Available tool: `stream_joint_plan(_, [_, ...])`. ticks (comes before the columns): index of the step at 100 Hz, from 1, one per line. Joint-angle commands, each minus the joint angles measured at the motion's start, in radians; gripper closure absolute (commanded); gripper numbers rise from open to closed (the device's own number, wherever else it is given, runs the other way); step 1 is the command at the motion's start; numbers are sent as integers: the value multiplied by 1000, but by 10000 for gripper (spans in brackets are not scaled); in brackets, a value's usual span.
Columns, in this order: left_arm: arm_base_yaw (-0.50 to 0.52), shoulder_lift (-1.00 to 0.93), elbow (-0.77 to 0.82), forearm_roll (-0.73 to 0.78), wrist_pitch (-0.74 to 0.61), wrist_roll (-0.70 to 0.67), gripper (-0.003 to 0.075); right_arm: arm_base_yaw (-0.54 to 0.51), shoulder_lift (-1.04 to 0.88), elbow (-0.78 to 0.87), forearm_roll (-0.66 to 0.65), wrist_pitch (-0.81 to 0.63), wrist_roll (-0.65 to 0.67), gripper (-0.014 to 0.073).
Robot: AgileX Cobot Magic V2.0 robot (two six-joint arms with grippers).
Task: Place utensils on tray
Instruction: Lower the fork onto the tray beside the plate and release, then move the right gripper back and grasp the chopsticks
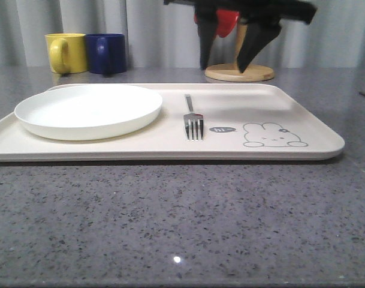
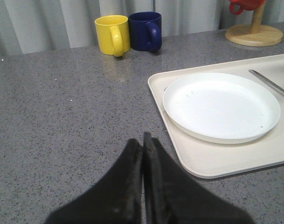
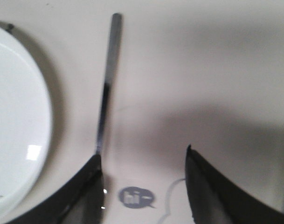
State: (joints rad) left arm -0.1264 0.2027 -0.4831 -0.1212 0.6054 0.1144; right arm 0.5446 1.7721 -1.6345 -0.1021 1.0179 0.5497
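A silver fork (image 1: 192, 118) lies on the cream tray (image 1: 314, 129), tines toward me, just right of the white plate (image 1: 89, 110). My right gripper (image 1: 225, 65) hangs open above the tray's far middle, nothing between its fingers. In the right wrist view the fork handle (image 3: 107, 79) runs past the left finger and the gripper (image 3: 143, 163) stands over the tray (image 3: 202, 60) near the "hi" mark. My left gripper (image 2: 142, 139) is shut and empty over bare table, just off the tray's (image 2: 211, 158) left end. Chopsticks and spoon are out of view.
A yellow mug (image 1: 66, 52) and a blue mug (image 1: 106, 53) stand at the back left. A round wooden stand (image 1: 239, 71) with a red mug (image 1: 221, 21) sits behind the tray at the back right. Grey speckled table (image 1: 182, 216) stretches in front.
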Motion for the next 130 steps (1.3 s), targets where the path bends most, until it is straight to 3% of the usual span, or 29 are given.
stream_joint_plan(1, [-7,12,-23,-10,-77,-8,739,-37,-86,-34,-113,50,-48,185])
stream_joint_plan(25, [-7,12,-23,-10,-77,-8,739,-198,-114,-30,-114,185,-214,185])
stream_joint_plan(57, [-7,12,-23,-10,-77,-8,739,-483,-105,-26,102,220,-428,185])
stream_joint_plan(73, [-7,12,-23,-10,-77,-8,739,-587,-86,16,135,230,-466,185])
stream_joint_plan(130, [-7,12,-23,-10,-77,-8,739,-655,61,55,138,203,-525,185])
